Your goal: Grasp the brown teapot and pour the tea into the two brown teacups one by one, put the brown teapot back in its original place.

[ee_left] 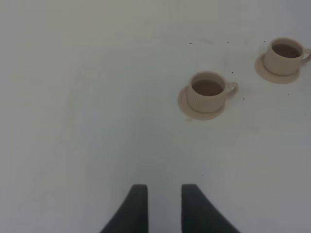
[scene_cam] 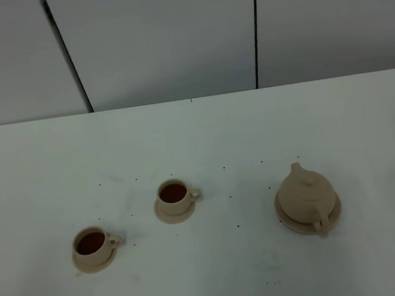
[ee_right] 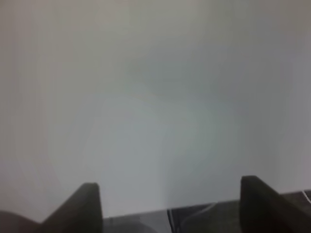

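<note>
Judging from both teacups holding tea and the teapot on its plate, pouring seems finished; right gripper spread wide, left gripper narrowly parted, both empty.

arms: outside exterior high view | right fingers: cut by frame edge, surroundings blurred | table specks: unidentifiable

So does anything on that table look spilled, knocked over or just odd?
Nothing stands out. Both teacups stand upright on their saucers with dark tea inside, and the lidded teapot sits squarely on its plate. The only marks are tiny dark specks scattered on the white table; I cannot tell what they are.
</note>
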You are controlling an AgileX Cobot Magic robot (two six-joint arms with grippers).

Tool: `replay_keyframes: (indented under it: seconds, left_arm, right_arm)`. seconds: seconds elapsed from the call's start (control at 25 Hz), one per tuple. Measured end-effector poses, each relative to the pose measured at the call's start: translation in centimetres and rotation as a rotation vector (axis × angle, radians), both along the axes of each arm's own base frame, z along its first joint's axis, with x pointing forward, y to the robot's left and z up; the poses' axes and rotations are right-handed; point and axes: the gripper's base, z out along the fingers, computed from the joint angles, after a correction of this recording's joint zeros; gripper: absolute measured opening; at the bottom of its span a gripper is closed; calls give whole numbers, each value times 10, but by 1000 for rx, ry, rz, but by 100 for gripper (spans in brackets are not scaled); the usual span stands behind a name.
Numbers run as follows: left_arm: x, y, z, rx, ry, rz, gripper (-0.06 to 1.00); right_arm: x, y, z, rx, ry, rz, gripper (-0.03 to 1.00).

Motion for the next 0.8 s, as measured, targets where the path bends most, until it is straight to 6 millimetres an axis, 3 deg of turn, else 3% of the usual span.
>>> replay_keyframes:
  seconds: [0.52, 0.8]
  left_arm:
    - [0, 0, 0, 0, 0, 0, 24]
    - [0, 0, 0, -1, 0, 1, 24]
  right_arm:
    - [-94, -5, -6, 11, -169, -25, 58]
    - [-121, -5, 1, 22, -328, 3, 58]
